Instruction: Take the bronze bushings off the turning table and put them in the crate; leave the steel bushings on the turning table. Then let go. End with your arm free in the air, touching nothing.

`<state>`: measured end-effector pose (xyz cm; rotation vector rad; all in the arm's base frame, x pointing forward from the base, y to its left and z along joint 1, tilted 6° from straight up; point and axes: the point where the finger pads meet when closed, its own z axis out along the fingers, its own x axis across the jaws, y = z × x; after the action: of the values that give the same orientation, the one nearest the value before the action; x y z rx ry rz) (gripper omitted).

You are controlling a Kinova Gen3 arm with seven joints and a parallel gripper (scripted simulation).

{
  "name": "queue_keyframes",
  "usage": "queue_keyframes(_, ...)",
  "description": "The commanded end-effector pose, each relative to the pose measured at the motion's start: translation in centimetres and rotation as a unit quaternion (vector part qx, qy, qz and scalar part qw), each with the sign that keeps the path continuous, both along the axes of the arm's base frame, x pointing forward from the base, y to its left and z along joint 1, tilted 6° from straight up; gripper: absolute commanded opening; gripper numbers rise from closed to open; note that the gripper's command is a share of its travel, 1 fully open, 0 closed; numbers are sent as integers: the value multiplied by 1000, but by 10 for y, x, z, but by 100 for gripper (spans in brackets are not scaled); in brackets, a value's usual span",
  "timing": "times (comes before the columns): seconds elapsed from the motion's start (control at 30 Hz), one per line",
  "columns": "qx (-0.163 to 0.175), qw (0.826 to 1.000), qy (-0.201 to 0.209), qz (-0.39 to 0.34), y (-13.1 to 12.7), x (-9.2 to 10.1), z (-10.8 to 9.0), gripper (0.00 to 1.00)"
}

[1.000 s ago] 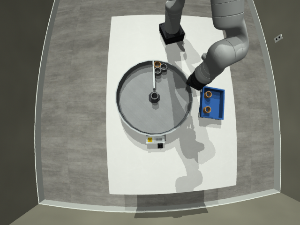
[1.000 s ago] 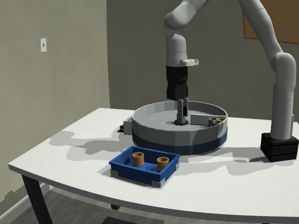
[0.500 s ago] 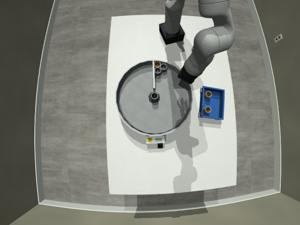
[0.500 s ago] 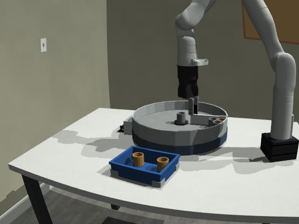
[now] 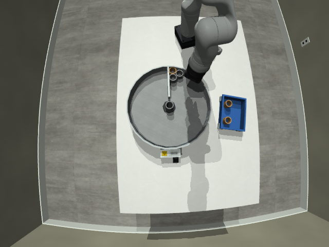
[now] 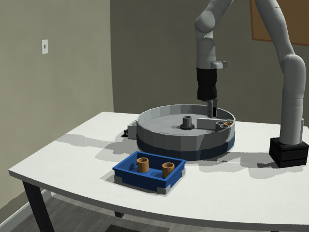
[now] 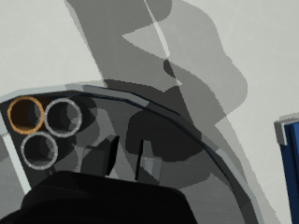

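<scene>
- Three bronze bushings in all, two in the crate and one on the turning table.
- The blue crate (image 5: 245,114) (image 6: 142,181) (image 7: 291,177) sits right of the turning table (image 5: 153,119) (image 6: 189,142) (image 7: 133,98), as the top view has it, the two apart.
- In it, both upright and apart along its left side: a far bronze bushing (image 5: 225,106) (image 6: 167,172) and a near bronze bushing (image 5: 224,122) (image 6: 143,167).
- The remaining bronze bushing (image 5: 170,73) (image 6: 228,123) (image 7: 8,115) stands upright at the turning table's far edge, just right of the divider (image 5: 168,85) (image 6: 208,123) (image 7: 16,163).
- Two steel bushings, both upright and close around that one: the right steel bushing (image 5: 182,73) (image 6: 224,125) (image 7: 63,135) and the nearer steel bushing (image 5: 172,80) (image 6: 217,126) (image 7: 39,168).
- One gripper (image 5: 195,75) (image 6: 212,116) (image 7: 128,151), above the far right part of the turning table; its fingers are spread partway, with a gap and nothing between them.
- In the way: the divider on the bronze bushing's left, the raised wall behind it, the steel pair close by.
- One hollow grey hub (image 5: 169,109) (image 6: 187,122) stands mid-table.
- One labelled box (image 5: 169,153) (image 6: 132,131) is at the near side.
</scene>
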<state>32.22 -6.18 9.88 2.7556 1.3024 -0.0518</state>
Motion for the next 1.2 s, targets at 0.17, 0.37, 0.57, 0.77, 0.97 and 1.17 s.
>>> queue_keyframes(0.17,0,1000,-1,0,-37,-47,-1,45)
queue_keyframes(0.37,0,1000,-1,0,-37,-47,-1,45)
queue_keyframes(0.57,0,1000,-1,0,-37,-47,-1,45)
queue_keyframes(0.77,0,1000,-1,0,-38,-46,-15,45)
queue_keyframes(0.97,0,1000,-1,0,-38,-46,-15,45)
queue_keyframes(1.17,0,1000,-2,0,-39,-46,-18,45)
